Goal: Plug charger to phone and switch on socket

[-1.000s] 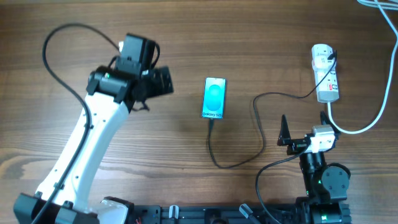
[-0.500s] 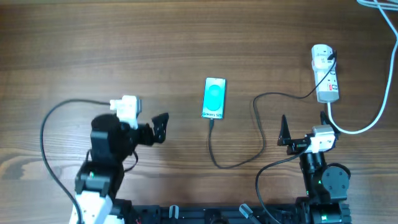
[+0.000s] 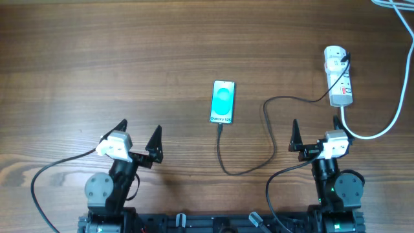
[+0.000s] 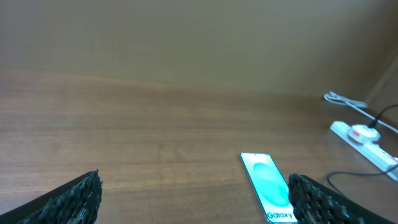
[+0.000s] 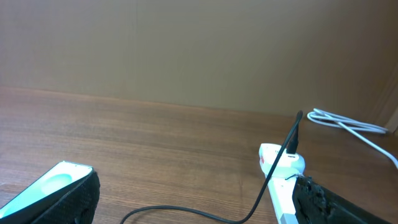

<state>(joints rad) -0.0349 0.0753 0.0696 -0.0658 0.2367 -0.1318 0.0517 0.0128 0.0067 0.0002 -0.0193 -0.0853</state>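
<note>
Wood-grain table (image 3: pixel 97 52): flat teal phone (image 3: pixel 223 101) at centre; thin black charger (image 3: pixel 291 97) loops from its near end to the long white plastic socket (image 3: pixel 338 76), far right. Left gripper (image 3: pixel 140 131) and right gripper (image 3: pixel 315 128): jaws apart, empty.

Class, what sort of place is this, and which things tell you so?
Probably a robotics test bench: left arm and right arm at a wooden table, with a phone, charger and power strip laid out.
</note>
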